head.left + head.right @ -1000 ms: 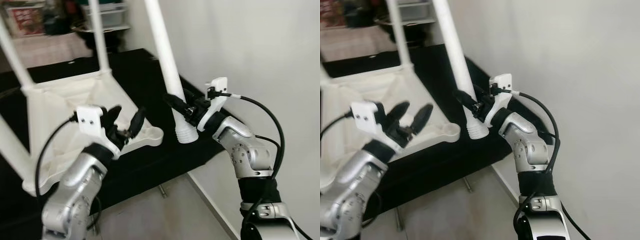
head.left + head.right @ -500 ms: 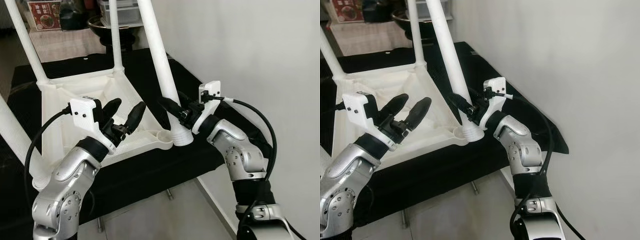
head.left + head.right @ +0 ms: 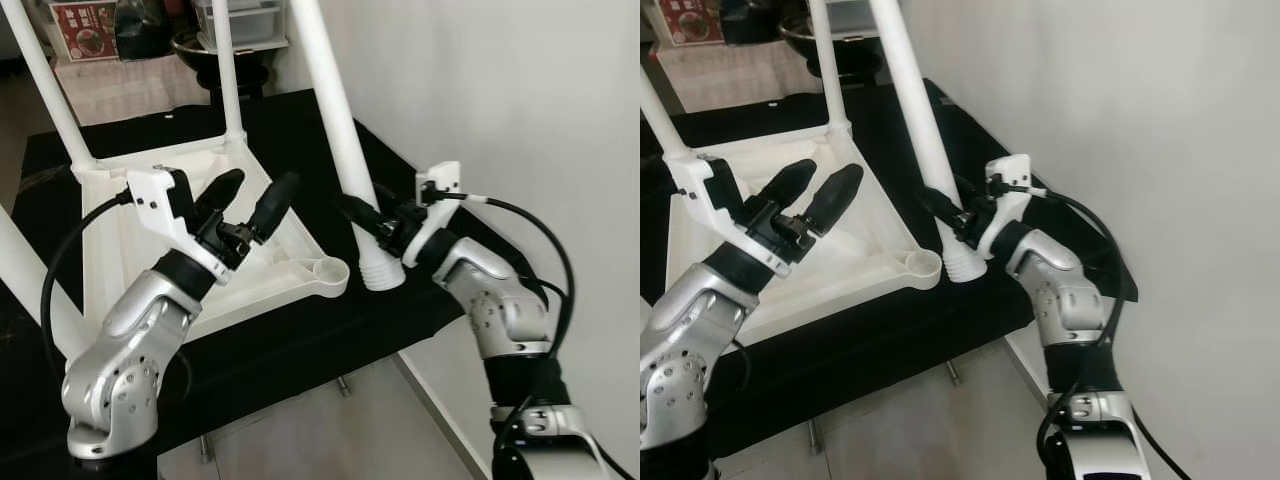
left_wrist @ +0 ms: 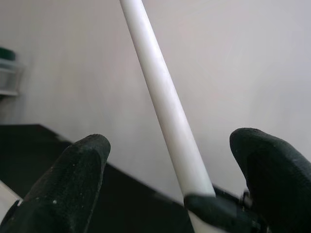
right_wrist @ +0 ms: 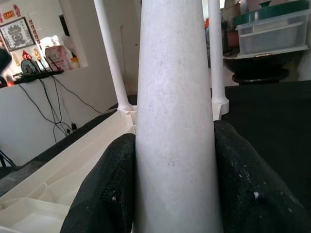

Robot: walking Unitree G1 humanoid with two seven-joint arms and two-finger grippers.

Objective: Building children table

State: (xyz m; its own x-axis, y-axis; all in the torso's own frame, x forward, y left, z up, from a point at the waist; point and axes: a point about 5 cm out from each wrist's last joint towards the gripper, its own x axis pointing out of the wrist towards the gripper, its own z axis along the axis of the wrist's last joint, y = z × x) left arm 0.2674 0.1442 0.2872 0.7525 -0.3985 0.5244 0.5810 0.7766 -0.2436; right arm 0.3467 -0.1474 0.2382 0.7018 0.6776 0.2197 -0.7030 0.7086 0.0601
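White leg (image 3: pixel 335 140) clamped in right hand (image 3: pixel 372 225).

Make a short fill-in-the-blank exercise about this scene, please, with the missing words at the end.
1. The right gripper holds a white table ____ near its threaded end.
2. The left gripper hovers over the upturned table top with its jaws ____.
3. The table top lies on a ____ cloth.
4. The socket at the near corner is ____.

Missing words: leg; open; black; empty
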